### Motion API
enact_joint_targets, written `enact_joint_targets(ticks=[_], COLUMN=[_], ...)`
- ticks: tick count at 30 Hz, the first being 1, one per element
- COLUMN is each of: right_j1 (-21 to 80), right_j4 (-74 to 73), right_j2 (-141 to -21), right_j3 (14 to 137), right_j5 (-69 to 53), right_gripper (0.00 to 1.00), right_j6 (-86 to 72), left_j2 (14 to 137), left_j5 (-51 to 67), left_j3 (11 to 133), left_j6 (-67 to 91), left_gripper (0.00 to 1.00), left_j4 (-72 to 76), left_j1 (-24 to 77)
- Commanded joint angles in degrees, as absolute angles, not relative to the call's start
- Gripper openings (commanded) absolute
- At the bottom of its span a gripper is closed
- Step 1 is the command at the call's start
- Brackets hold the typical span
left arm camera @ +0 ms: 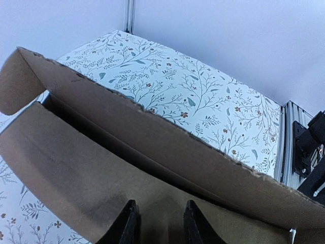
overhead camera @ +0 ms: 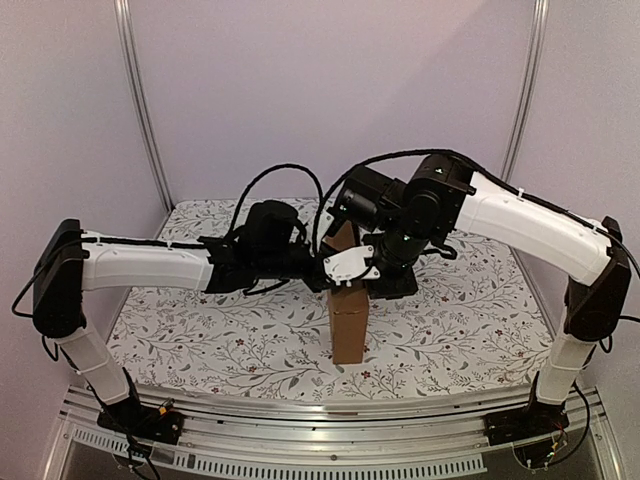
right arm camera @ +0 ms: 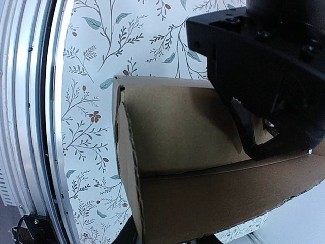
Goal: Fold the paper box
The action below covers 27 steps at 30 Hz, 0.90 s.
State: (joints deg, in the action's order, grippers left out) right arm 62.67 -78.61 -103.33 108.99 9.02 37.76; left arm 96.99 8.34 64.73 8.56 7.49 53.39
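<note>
Box (overhead camera: 348,325) on end, middle of bench (overhead camera: 200,340), top flaps loose. Right end effector (right arm camera: 165,235) part open behind a raised top flap. Left end effector (left arm camera: 160,206) narrow against a panel; cannot tell if gripping.

Overhead, the arms (overhead camera: 390,245) hide part of the paper box (overhead camera: 348,325), which overruns both wrist views.
</note>
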Motion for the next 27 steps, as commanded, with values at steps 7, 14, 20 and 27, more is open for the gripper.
enact_joint_targets(ticks=[7, 14, 20, 27], right_j1=[63.42, 63.41, 63.38, 63.39], right_j4=[-85.45, -86.05, -86.92, -86.3], right_j2=[-105.87, -103.69, -102.55, -102.13], right_j3=[113.09, 113.26, 113.63, 113.82], right_j5=[11.6, 7.91, 2.74, 1.43], right_gripper=[0.26, 0.25, 0.4, 0.42], right_j6=[38.46, 38.37, 37.25, 35.2], left_j2=[97.2, 97.4, 97.15, 97.12], left_j5=[10.21, 10.31, 10.08, 9.55], left_j3=[61.67, 61.7, 61.87, 61.97], left_j6=[9.95, 9.98, 10.24, 10.89], left_gripper=[0.31, 0.31, 0.31, 0.31], left_j4=[6.39, 6.5, 6.33, 6.48], left_j1=[53.61, 53.61, 53.61, 53.61])
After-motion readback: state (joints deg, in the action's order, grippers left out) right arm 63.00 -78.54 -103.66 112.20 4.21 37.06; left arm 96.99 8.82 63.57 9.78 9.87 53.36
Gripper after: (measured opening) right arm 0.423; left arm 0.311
